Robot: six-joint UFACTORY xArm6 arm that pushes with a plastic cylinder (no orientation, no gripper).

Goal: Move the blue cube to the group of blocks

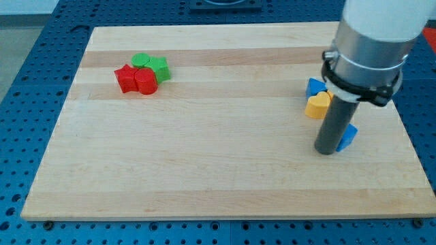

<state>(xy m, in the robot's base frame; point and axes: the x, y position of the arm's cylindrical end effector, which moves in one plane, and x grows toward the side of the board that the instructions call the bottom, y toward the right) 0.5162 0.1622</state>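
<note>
The blue cube lies at the view's right, mostly hidden behind my rod. My tip rests on the board just left of the cube, touching or nearly touching it. A yellow heart-shaped block and a blue block sit just above the tip, close to the rod. At the view's upper left is a tight group: a red star-shaped block, a red block, a green round block and a green star-shaped block.
The wooden board lies on a blue perforated table. The arm's white and black body hangs over the board's upper right, and the board's right edge is near the blue cube.
</note>
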